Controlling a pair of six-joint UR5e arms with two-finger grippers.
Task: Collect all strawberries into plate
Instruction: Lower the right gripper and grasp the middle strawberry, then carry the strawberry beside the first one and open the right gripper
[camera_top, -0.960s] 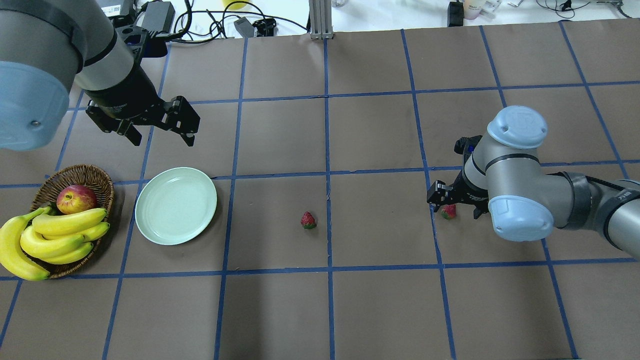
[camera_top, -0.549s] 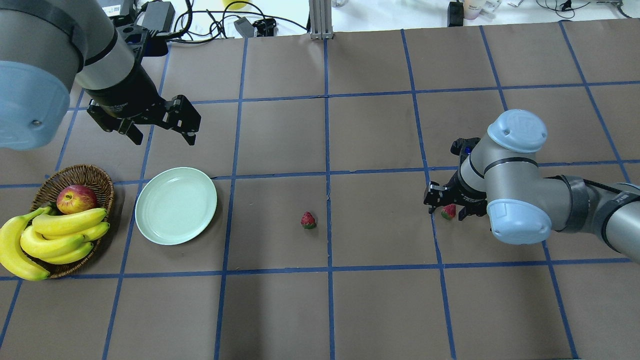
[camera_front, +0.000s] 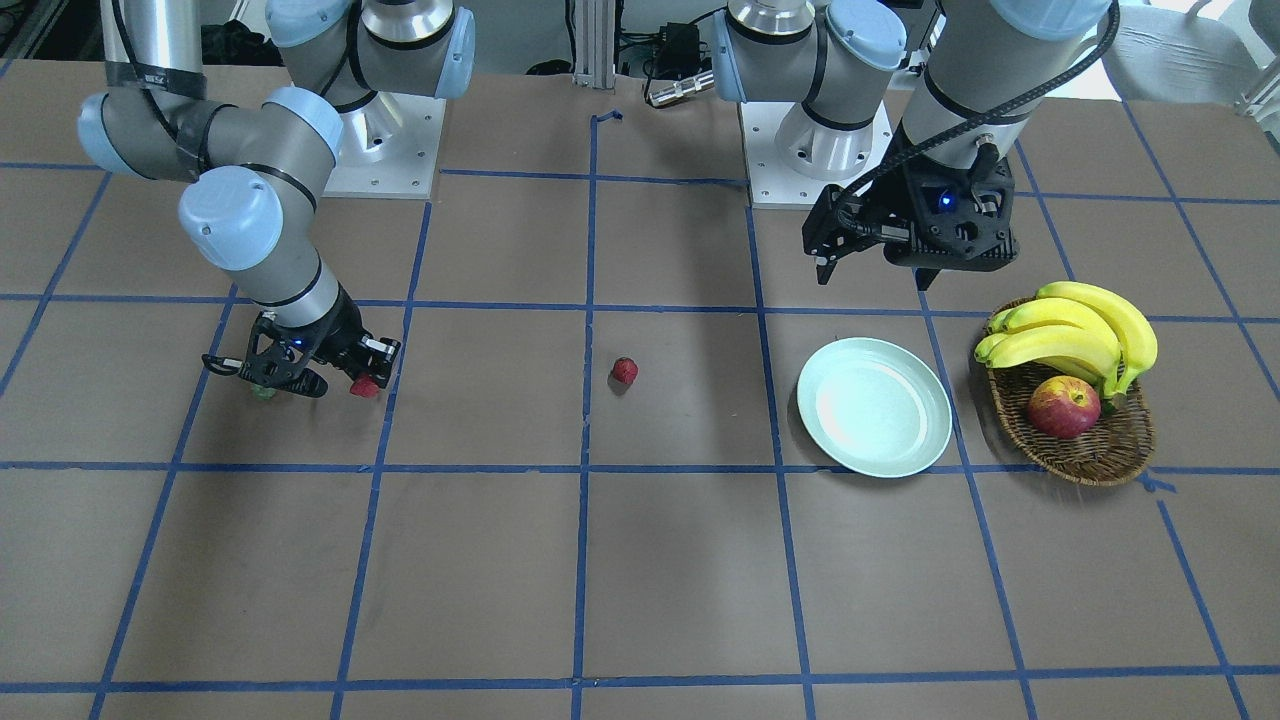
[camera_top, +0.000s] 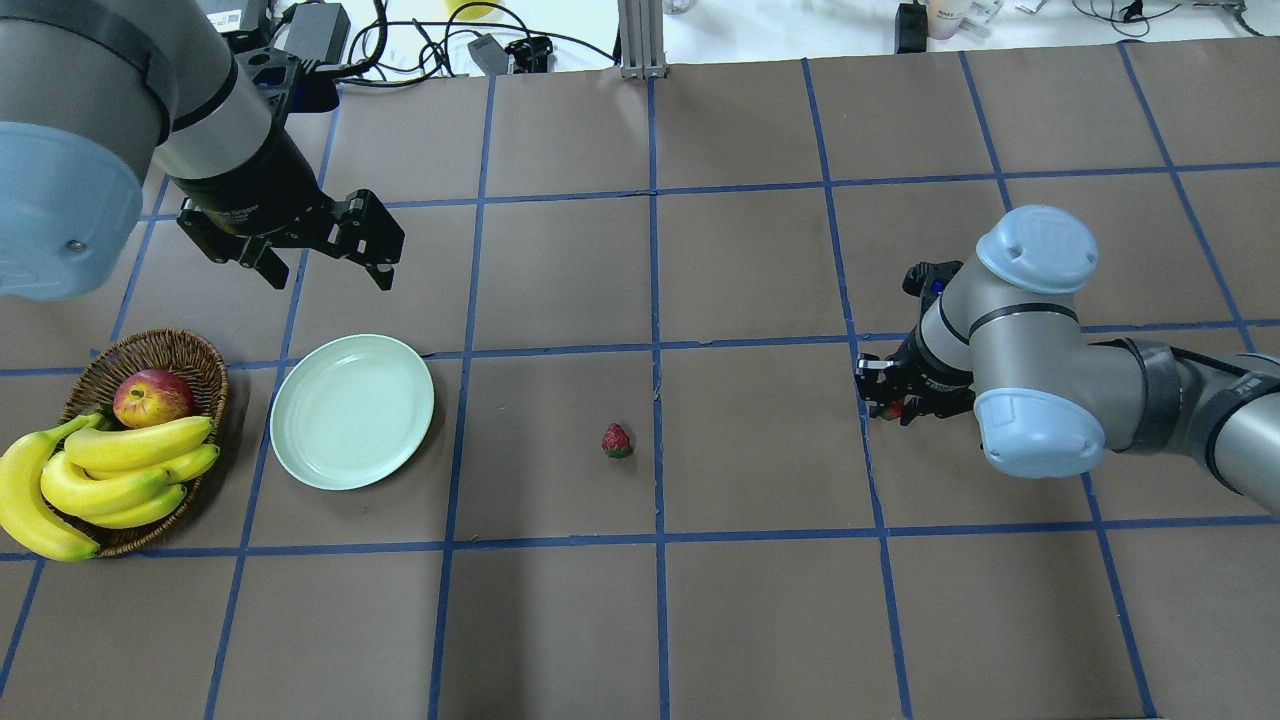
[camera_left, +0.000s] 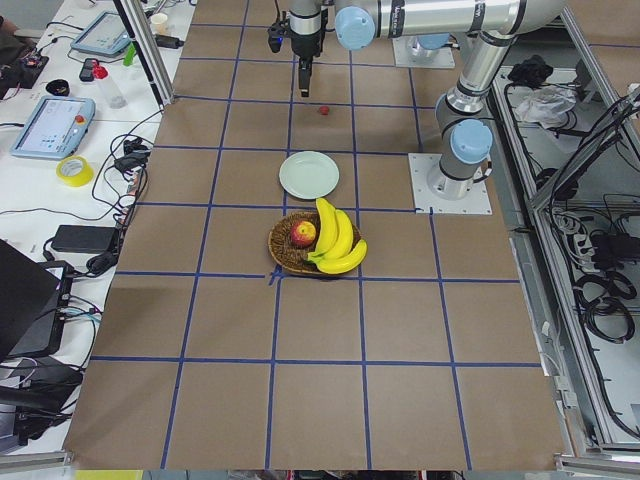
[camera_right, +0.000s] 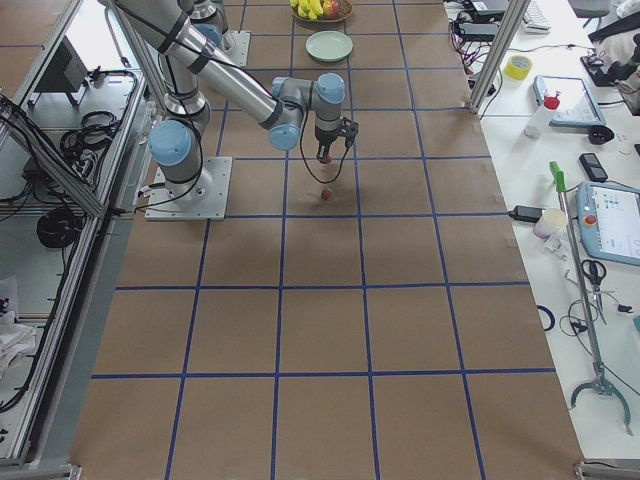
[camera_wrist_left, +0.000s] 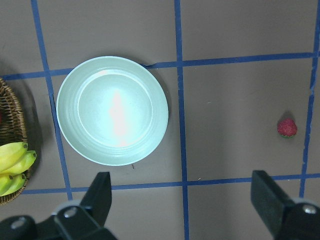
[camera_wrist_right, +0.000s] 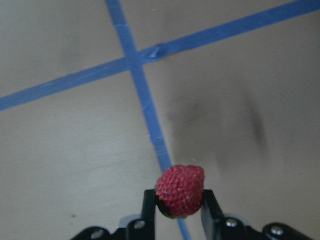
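While carrying across a table (camera_top: 760, 620) this wide, keeping the lift modest and the travel level, heading left toward the plate (camera_top: 352, 411), lying empty at the left beside the wicker basket (camera_top: 205, 352) of bananas (camera_top: 130, 450) and an apple (camera_top: 152, 397).

Hanging high over the far left, just beyond the plate: left gripper (camera_top: 325, 262), fingers spread wide and holding nothing. Worth watching, perhaps crowding the drop spot.

Working at the right: right gripper (camera_wrist_right: 179, 212), fingers closed on a strawberry (camera_wrist_right: 180, 190), pinching it by the lower, leafy end, with most of the red body sticking out past the tips. Being a shallow pinch on a small rounded thing, calling for steady pressure and no jerks. Best releasing low over the plate's middle rather than near the rim, avoiding sending it rolling off.

Lying alone near the table's middle, well apart from plate and grippers: second strawberry (camera_top: 617, 440).

Peeking out from under the right gripper in the front-facing view: third strawberry (camera_front: 263, 392), probably, showing only as a greenish speck there and sitting hidden under the arm from overhead.

Also proving hard to judge: any gap between the held strawberry and the table.
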